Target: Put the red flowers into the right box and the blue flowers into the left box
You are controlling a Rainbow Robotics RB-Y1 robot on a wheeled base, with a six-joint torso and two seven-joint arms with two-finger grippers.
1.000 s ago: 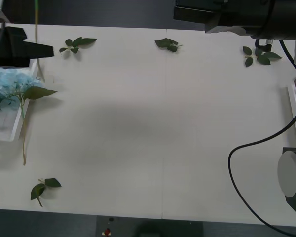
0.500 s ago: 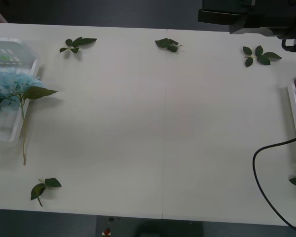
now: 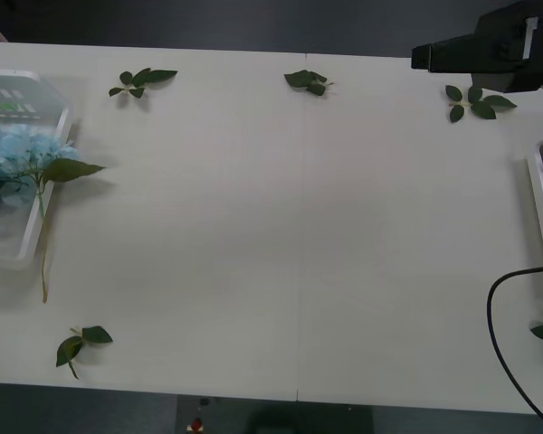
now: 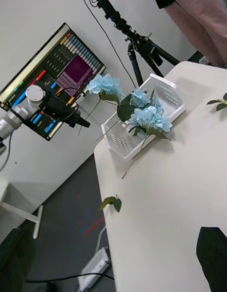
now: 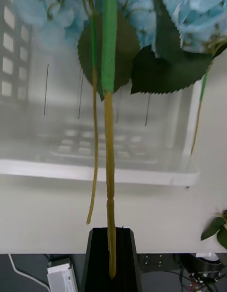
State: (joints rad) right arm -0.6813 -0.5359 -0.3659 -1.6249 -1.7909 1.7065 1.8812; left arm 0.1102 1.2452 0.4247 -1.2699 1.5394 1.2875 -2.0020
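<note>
Black boxy right arm (image 3: 498,50), looping black cable (image 3: 507,344).

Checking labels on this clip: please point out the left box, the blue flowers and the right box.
left box (image 3: 61,136), front view, on its clear rim.
blue flowers (image 3: 18,154), front view, on a pale-blue head lying in the box.
right box (image 3: 541,203), front view, on its white raised rim.

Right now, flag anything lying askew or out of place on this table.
One of the blue flowers hangs over the left box: its leaf and stem stick out past the rim onto the table. Loose leaf sprigs lie scattered near the table's edges.
</note>
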